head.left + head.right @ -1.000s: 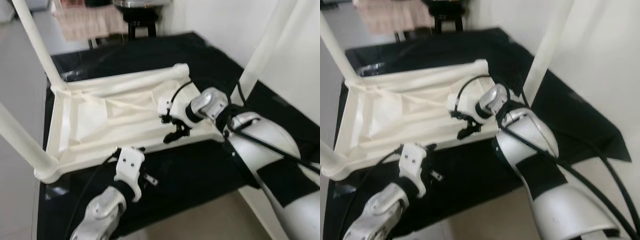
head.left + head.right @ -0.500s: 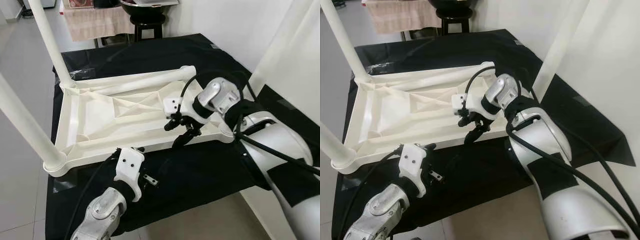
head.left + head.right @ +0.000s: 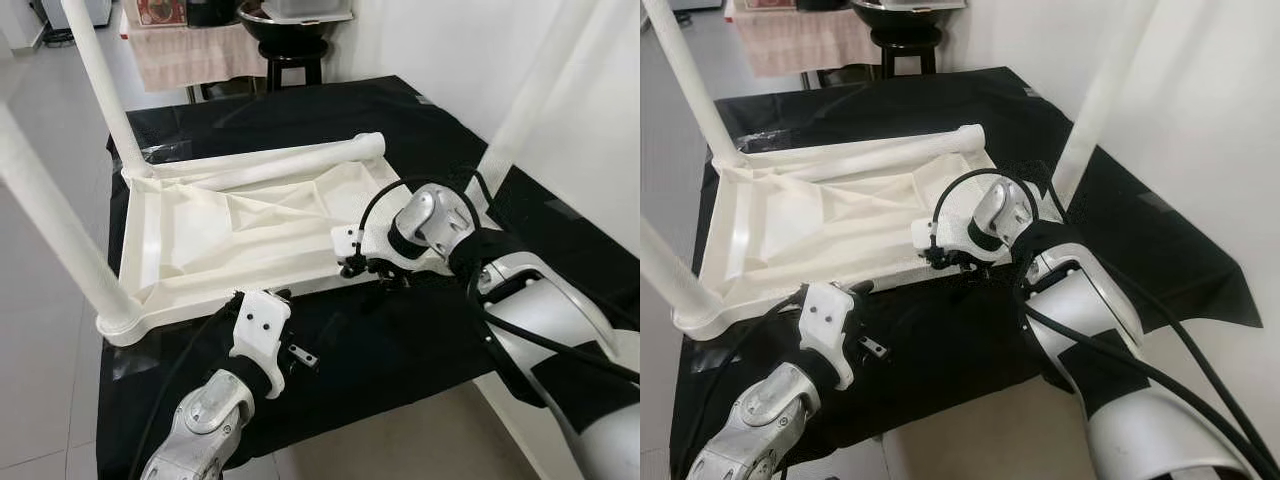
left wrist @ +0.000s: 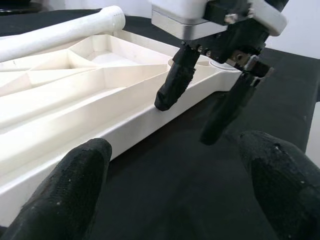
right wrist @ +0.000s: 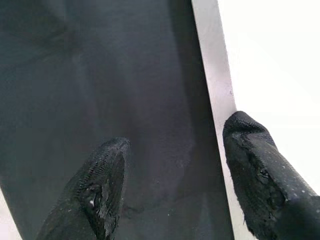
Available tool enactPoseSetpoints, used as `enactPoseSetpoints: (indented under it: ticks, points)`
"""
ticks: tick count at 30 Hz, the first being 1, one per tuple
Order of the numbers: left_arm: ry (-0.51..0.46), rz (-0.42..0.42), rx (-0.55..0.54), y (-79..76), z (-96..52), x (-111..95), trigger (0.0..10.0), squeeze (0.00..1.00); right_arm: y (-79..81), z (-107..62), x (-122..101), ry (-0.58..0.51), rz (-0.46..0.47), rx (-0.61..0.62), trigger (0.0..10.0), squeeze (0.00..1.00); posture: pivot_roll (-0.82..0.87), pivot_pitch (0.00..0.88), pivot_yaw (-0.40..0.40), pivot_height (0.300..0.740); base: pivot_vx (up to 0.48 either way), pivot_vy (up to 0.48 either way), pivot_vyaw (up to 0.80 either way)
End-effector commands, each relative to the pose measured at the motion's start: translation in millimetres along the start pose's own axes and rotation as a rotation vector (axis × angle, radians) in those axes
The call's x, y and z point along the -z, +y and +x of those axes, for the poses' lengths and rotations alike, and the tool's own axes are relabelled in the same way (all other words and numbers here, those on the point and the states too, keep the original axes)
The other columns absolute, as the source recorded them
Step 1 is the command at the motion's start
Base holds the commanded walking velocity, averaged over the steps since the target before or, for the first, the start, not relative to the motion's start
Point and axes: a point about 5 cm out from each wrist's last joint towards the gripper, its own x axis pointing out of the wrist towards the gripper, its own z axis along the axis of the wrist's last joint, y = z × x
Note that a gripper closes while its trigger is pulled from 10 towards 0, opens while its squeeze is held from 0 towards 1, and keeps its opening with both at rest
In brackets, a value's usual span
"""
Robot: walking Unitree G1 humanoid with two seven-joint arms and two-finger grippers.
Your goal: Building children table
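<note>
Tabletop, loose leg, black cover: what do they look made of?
Tabletop: likely moulded plastic, cream, smooth with a slight sheen; ribs show on its upturned underside. Loose leg lying along its far edge: seemingly the same plastic, a smooth tube. Black cover beneath: looks like thin cloth or sheet, matte, slightly wrinkled; cannot tell which.

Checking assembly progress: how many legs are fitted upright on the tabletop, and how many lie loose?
3 upright: far-left corner, near-left corner, right corner. 1 lies loose along the tabletop's far edge. The right corner's joint is hidden by the arm.
</note>
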Motion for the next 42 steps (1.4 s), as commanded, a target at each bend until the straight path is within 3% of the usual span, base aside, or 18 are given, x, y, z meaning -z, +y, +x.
enactPoseSetpoints:
  ticks: [1,7,10,13,18,22,29,30,31,32,42]
  points:
    - [0.022,0.007,-0.006,0.4,-1.2,5,10.0,0.0,-1.2,0.9,3,0.015,0.02,0.038,10.0,0.0,-0.05,0.06,-0.071,0.74,0.0,0.0,0.0]
    - [0.021,0.01,-0.008,0.0,-1.6,6,10.0,0.0,-3.2,-5.6,0,-0.01,0.003,0.036,10.0,0.0,-0.05,0.057,-0.071,0.74,0.0,0.0,0.0]
    - [0.021,0.011,-0.005,-0.3,-1.5,6,10.0,0.0,-9.6,-23.2,-15,-0.125,-0.021,0.031,10.0,0.0,-0.05,0.053,-0.073,0.74,0.0,0.0,0.0]
    - [0.021,0.011,-0.004,-0.4,-1.4,6,10.0,0.0,-11.7,-26.9,-18,-0.128,-0.028,0.047,10.0,0.0,-0.05,0.052,-0.073,0.74,0.0,0.0,0.0]
    - [0.022,0.01,-0.001,-0.8,-0.6,6,10.0,0.0,-10.4,-15.9,-11,-0.008,-0.057,0.088,10.0,0.0,-0.05,0.051,-0.073,0.74,0.0,0.0,0.0]
    - [0.02,0.008,0.0,-1.3,-0.3,6,10.0,0.0,-5.0,5.6,-9,0.088,-0.038,0.115,10.0,0.0,-0.05,0.058,-0.074,0.74,0.0,0.0,0.0]
    - [0.02,0.006,-0.003,-2.1,-1.2,6,10.0,0.0,-2.9,15.5,-10,0.145,-0.032,0.144,10.0,0.0,-0.05,0.063,-0.078,0.74,0.0,0.0,0.0]
    - [0.02,0.005,-0.005,-2.0,-1.6,6,10.0,0.0,-1.5,18.5,-10,0.164,-0.037,0.14,7.3,0.0,-0.05,0.065,-0.081,0.74,0.0,0.0,0.0]
    - [0.02,0.005,-0.005,-2.0,-1.6,6,10.0,0.0,-1.5,18.5,-10,0.164,-0.037,0.14,7.3,0.0,-0.05,0.065,-0.081,0.74,0.0,0.0,0.0]
    - [0.02,0.004,-0.011,-1.8,-2.3,6,10.0,0.0,0.3,22.0,-9,0.185,-0.041,0.137,0.0,0.0,-0.04,0.068,-0.086,0.74,0.0,0.0,0.0]
    - [0.018,0.005,-0.017,-0.8,-2.0,6,10.0,0.0,-0.8,21.6,-6,0.203,-0.032,0.16,0.0,0.0,-0.05,0.065,-0.09,0.74,0.0,0.0,0.0]
